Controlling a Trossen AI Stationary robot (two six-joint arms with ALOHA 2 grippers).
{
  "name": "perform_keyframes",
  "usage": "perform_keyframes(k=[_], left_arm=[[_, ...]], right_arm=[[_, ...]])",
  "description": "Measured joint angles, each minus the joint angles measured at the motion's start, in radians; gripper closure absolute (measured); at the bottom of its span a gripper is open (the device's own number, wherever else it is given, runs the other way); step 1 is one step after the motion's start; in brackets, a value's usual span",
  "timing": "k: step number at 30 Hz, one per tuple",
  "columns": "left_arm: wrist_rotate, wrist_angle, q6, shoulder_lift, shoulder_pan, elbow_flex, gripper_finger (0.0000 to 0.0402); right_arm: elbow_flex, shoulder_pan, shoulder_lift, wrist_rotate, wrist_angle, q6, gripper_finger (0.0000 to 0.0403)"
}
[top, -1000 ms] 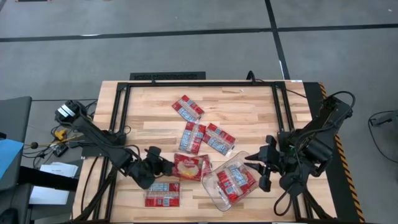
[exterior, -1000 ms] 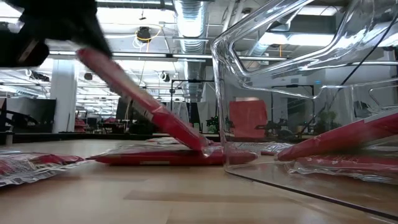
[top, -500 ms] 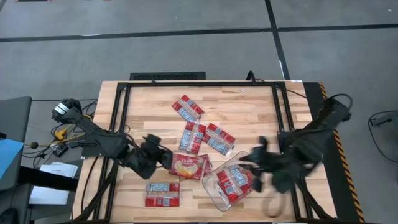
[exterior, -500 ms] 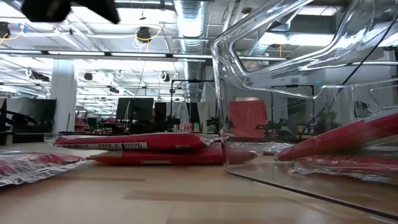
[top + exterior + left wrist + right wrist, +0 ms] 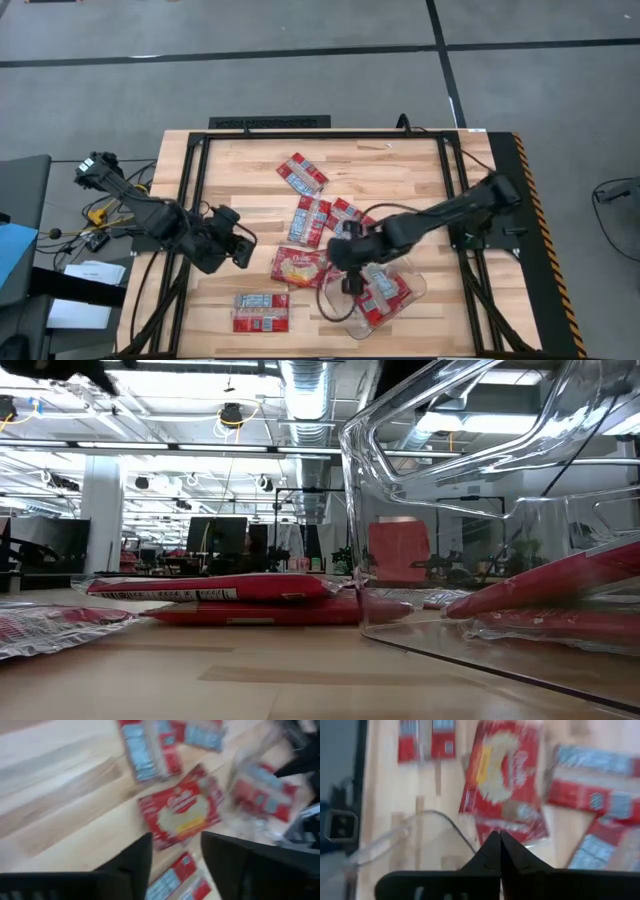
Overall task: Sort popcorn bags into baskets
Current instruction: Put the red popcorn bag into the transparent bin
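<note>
Reaching: our right gripper (image 5: 346,262), fingers together, beside tub (image 5: 412,292), over yellow-faced bag (image 5: 300,268).
Left gripper (image 5: 243,250): fingers apart, empty.
Next: open, grasp.

Red popcorn bags (image 5: 302,268), clear colourless basket (image 5: 412,293).

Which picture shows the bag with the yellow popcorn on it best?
The right wrist view: the flat red packet with the yellow popcorn picture lies face-up and large. The left wrist view shows it blurrier. In the high view it is small. The low view shows packets edge-on only.
</note>
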Motion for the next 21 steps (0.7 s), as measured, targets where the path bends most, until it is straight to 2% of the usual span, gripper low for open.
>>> perform_keyframes(k=[4,8,14,19,21], left_arm=[[0.048,-0.012,-0.109,0.002,0.000,-0.086,0.0183],[0.070,0.126,-0.179,-0.012,-0.003,-0.232,0.0148],[0.056,0.460,-0.252,-0.020,0.006,-0.492,0.0141],[0.044,0.838,-0.293,-0.004,0.021,-0.678,0.0141],[0.047,0.923,-0.311,0.007,0.027,-0.725,0.0141]], right_arm=[[0.000,-0.047,0.092,-0.084,0.051,-0.031,0.0378],[-0.001,-0.067,0.165,-0.142,0.096,-0.055,0.0374],[-0.001,-0.077,0.219,-0.177,0.106,-0.070,0.0394],[0.001,-0.087,0.234,-0.192,0.126,-0.075,0.0379],[0.000,-0.088,0.241,-0.193,0.124,-0.075,0.0373]])
